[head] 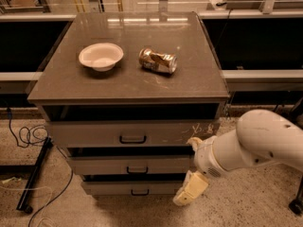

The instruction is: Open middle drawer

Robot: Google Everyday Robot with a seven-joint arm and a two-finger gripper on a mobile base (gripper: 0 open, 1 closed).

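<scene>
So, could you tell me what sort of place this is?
Probably a robotics lab or test area: a drawer cabinet, loose cables on the speckled floor, and the gripper low, near the middle drawer.

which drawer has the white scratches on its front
The top drawer, the tallest front, scratched near its right end; the middle drawer and bottom drawer are plain. The gripper hangs low at their right.
</scene>
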